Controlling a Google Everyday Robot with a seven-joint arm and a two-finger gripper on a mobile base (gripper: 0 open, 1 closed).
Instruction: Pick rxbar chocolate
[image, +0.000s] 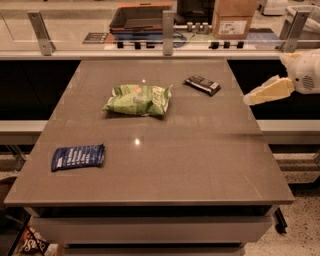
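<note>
The rxbar chocolate (202, 84) is a small flat black wrapper with pale label blocks. It lies flat on the brown table (165, 165), at the far right of centre. My gripper (250, 99) comes in from the right edge of the view, pale and pointed, tip to the left. It hovers by the table's right edge, to the right of the bar and a little nearer than it, apart from it.
A crinkled green bag (139, 99) lies mid-table, left of the bar. A blue packet with white text (78, 156) lies near the front left. A glass partition with metal posts (168, 33) runs along the far edge; a cardboard box (234, 20) stands behind it.
</note>
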